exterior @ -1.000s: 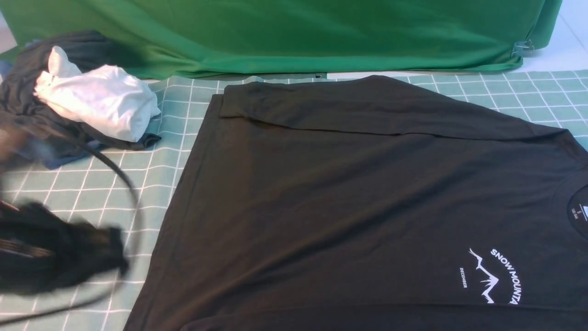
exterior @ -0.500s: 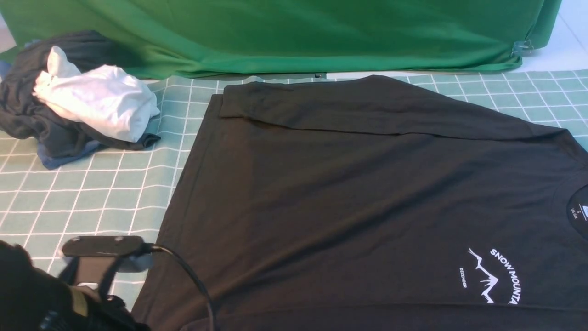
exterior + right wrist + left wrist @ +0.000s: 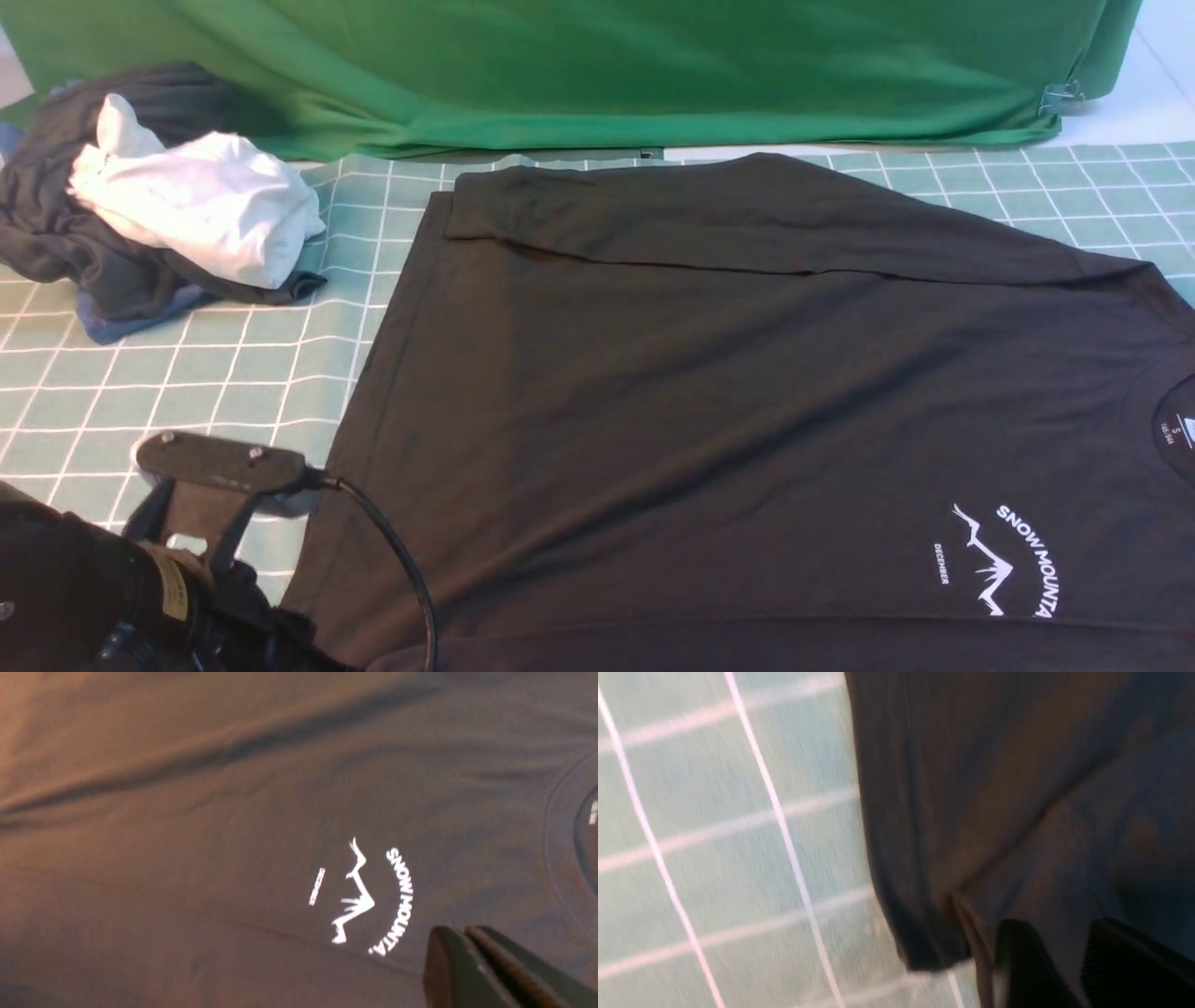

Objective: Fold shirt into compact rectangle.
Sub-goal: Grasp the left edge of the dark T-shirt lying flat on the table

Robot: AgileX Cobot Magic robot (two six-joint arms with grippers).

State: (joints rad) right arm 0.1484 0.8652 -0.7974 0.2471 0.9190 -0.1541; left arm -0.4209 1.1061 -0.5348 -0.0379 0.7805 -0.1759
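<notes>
The black shirt lies spread flat on the checked cloth, its far sleeve folded inward. Its white mountain print and neck label are at the right. My left arm is at the lower left, by the shirt's near left corner. In the left wrist view my left gripper is open, its two fingers apart over the fabric beside the hem corner. My right gripper is shut with nothing in it, hovering over the shirt next to the print. It does not show in the front view.
A pile of clothes sits at the back left: a white garment on a dark grey one and a blue one. A green cloth hangs along the back. The teal checked tablecloth shows left of the shirt.
My left arm has swung from the left edge toward the shirt's near left corner and edged forward. The shirt has not moved.
</notes>
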